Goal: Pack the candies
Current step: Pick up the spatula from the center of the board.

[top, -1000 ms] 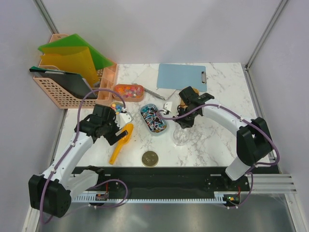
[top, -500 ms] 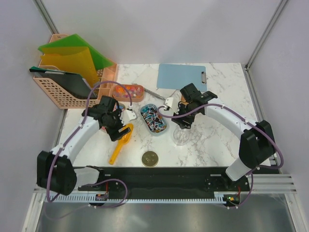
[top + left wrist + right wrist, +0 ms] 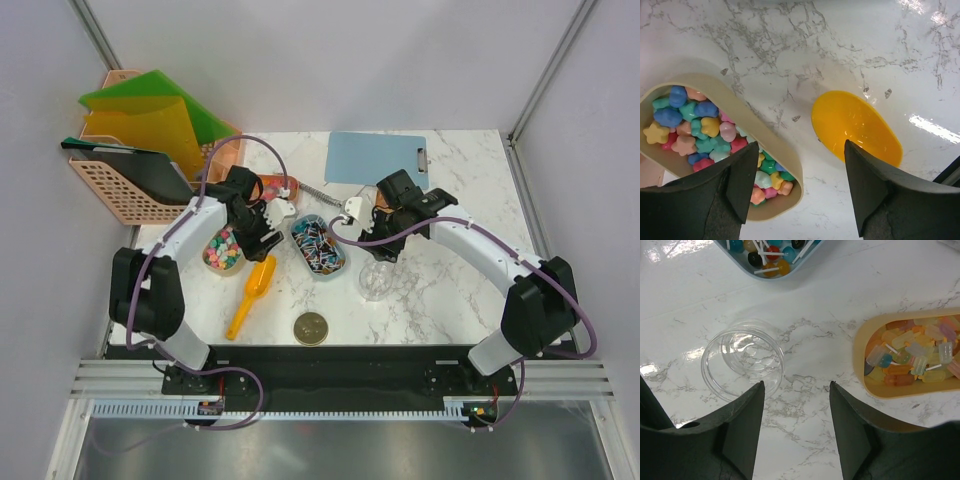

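Pastel candies (image 3: 695,130) fill a beige oval tray (image 3: 222,250). My left gripper (image 3: 801,145) hangs open above that tray's end and the orange scoop (image 3: 855,127), holding nothing; from above it (image 3: 262,228) sits between the trays. Lollipops lie in a blue tray (image 3: 317,243). My right gripper (image 3: 796,383) is open over bare marble, with an empty clear jar (image 3: 742,365) to its left and a beige tray of orange and yellow candies (image 3: 912,357) to its right. From above, that tray is mostly hidden under my right arm (image 3: 383,243).
A round gold lid (image 3: 311,327) lies near the front edge. An orange tray (image 3: 283,185) peeks out behind my left arm. A blue clipboard (image 3: 375,158) lies at the back. A pink basket with folders (image 3: 150,165) stands at the back left.
My left arm has swung from the near left toward the back and right, uncovering the pastel tray. My right gripper has risen slightly near the jar.
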